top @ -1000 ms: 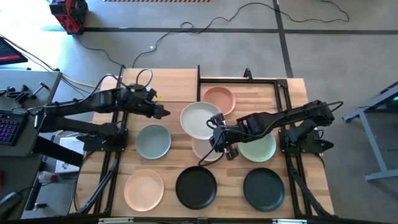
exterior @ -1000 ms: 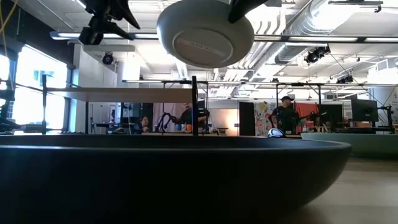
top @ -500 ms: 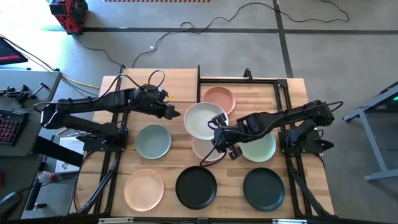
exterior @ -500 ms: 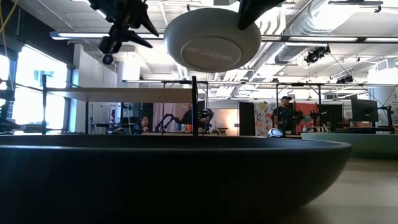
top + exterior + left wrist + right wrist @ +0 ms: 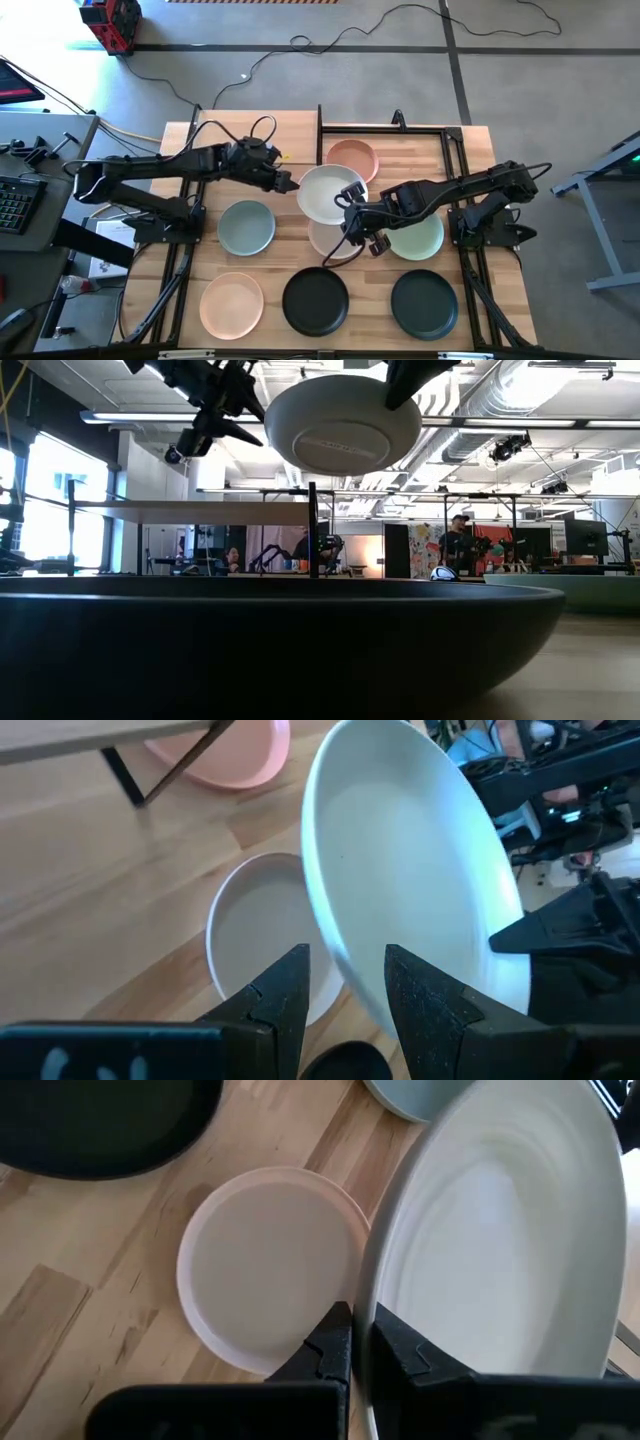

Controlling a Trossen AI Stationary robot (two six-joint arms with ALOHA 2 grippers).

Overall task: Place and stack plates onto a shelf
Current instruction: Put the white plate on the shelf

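Note:
A pale whitish plate [image 5: 328, 193] hangs tilted above the middle of the table, with my right gripper [image 5: 350, 208] shut on its rim. My left gripper [image 5: 292, 184] is open at the plate's left rim. In the left wrist view its two fingers stand on either side of that rim [image 5: 345, 975]; I see no touch. Under the held plate a beige plate [image 5: 335, 242] lies flat on the table. The shelf [image 5: 260, 130], a raised light-wood board on black posts, stands at the far left. A salmon pink plate [image 5: 352, 160] lies on the table to its right. My right gripper pinches the pale plate's rim [image 5: 366, 1320] between its two fingers, one on the inner face and one on the underside. The fingers slant down from the table's right. The plate is lifted clear of the table and tilted, above the beige plate.
On the table lie a blue-grey plate [image 5: 247, 227], a peach plate [image 5: 232, 303], two black plates [image 5: 316, 300] [image 5: 424, 302] and a pale green plate [image 5: 415, 238] under the right arm. The near black plate fills the low view's foreground [image 5: 300, 650].
My left gripper has gone toward the table's right edge and a little down, up to the held plate's left rim, and has stayed open. My right gripper has kept its hold on the plate, in place.

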